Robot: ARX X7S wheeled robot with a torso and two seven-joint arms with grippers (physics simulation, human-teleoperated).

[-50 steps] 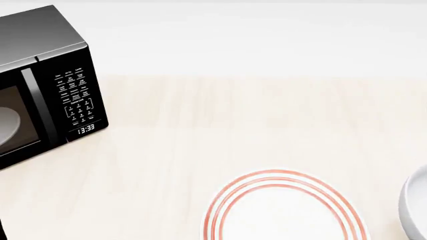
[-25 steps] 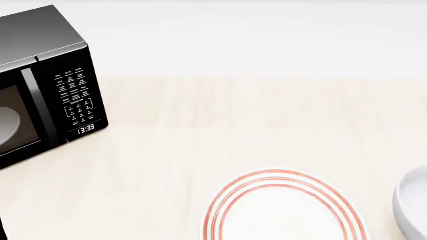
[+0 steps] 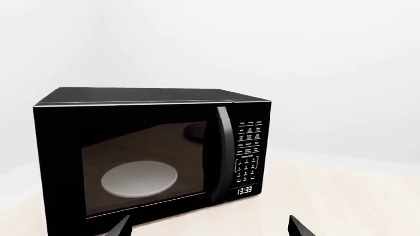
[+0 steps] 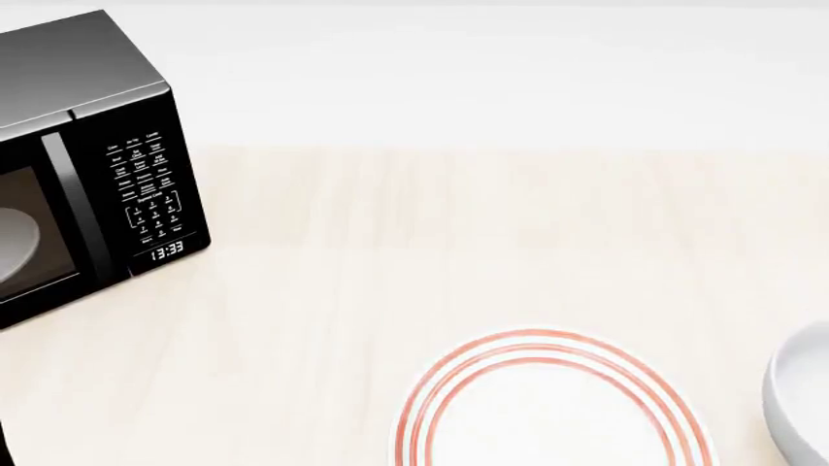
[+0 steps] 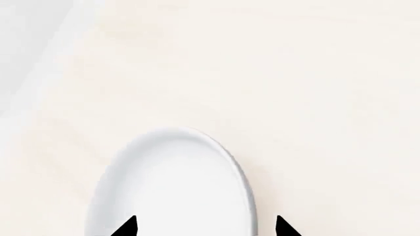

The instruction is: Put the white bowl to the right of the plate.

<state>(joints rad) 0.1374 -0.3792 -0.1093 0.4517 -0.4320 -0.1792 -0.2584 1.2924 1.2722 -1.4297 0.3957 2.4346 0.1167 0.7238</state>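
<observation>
The plate (image 4: 550, 413), white with thin red rings, lies at the near middle of the light wooden table. To its right, cut by the head view's right edge, sits the white bowl (image 4: 803, 398), apart from the plate. In the right wrist view the white bowl (image 5: 174, 187) fills the lower middle. My right gripper (image 5: 206, 227) is open, one fingertip (image 5: 128, 227) over the bowl's inside and the other outside its rim. My left gripper (image 3: 208, 228) is open over bare table in front of the microwave. Only a dark sliver of my left gripper shows in the head view, at the lower left edge.
A black microwave (image 4: 78, 165) stands at the table's far left, door shut, with a pale disc (image 3: 139, 178) behind its glass. The table's far edge (image 4: 492, 148) meets a white wall. An edge of the table (image 5: 49, 78) runs past the bowl in the right wrist view.
In the head view the white bowl slid a little left toward the plate between the first two frames, then stayed put. Nothing else moved.
</observation>
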